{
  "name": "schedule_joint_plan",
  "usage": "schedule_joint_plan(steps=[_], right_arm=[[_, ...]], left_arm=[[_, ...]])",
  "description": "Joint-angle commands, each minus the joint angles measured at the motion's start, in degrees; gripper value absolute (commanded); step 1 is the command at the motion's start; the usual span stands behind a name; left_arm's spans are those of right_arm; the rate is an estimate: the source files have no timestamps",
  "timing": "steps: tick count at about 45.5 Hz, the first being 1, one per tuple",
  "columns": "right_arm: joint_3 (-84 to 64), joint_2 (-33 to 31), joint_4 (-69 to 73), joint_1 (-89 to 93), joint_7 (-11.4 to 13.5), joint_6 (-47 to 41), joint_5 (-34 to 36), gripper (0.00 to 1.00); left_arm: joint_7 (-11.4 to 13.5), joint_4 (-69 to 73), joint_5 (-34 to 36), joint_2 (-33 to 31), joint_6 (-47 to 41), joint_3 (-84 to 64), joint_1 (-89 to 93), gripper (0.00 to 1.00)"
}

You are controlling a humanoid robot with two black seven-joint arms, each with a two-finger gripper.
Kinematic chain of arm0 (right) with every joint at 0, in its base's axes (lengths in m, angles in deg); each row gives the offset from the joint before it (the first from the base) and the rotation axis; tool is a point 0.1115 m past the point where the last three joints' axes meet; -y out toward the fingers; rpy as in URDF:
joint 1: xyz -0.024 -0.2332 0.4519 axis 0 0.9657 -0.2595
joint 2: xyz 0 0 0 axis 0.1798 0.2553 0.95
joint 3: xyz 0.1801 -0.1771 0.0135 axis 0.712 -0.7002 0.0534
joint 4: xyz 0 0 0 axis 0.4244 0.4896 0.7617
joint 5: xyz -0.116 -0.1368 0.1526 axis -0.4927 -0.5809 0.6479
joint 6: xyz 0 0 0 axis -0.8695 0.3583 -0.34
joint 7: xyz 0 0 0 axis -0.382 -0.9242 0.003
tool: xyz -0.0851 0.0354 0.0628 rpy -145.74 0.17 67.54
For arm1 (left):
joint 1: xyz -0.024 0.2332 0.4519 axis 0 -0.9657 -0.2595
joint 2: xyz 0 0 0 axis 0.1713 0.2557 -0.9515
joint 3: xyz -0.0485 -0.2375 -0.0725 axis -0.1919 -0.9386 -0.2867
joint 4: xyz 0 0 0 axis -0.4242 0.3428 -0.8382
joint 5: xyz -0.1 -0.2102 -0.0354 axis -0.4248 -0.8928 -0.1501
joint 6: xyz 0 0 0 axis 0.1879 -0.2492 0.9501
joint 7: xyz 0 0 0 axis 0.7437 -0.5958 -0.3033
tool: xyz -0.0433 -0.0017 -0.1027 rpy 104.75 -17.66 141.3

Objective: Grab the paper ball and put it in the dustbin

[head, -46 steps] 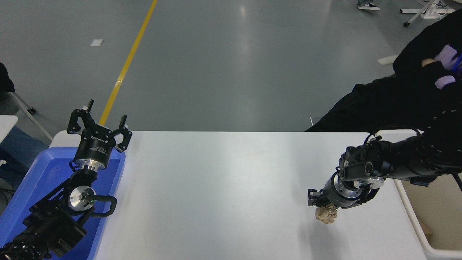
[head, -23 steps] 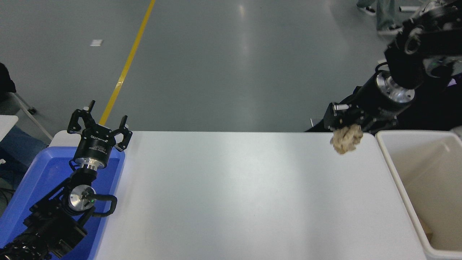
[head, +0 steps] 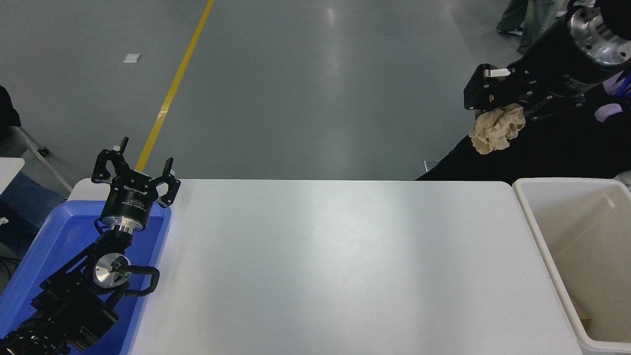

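- We see the right gripper [head: 498, 106] raised at the upper right, its fingers clamped on the paper ball [head: 496, 129], which hangs just below them, clear of every surface.
- Below and to the right of this gripper stands the dustbin [head: 533, 217], its thick rim touching the right edge of the white table [head: 335, 266]; its far left rim corner lies below the ball and a little to the right.
- Below and to the left of the gripper the tabletop is bare from edge to edge; the far table edge runs beneath the ball.
- Behind the gripper and ball we note the dark clothing of a person [head: 542, 148], close to the table's far right corner.
- Far to the left of the working gripper, the left gripper [head: 134, 165] is parked with its fingers spread apart, over the far end of the blue tray [head: 29, 276] at the table's left edge.
- Compared with half a second ago, the right gripper and ball stand higher in the picture and slightly further right; the ball, then overlapping the far table edge beside the bin's corner, now lies wholly above that edge.
- The left arm, tray and dustbin have not shifted.
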Motion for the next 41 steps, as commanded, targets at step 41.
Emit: schedule_joint_plan(steps=[41], right_arm=[[12.3, -16.9, -29.2, 73.7, -0.1, 57.1, -8.6, 0.0]], left_arm=[[0.3, 0.0, -0.1, 0.0, 0.0, -0.3, -0.1, 0.98]])
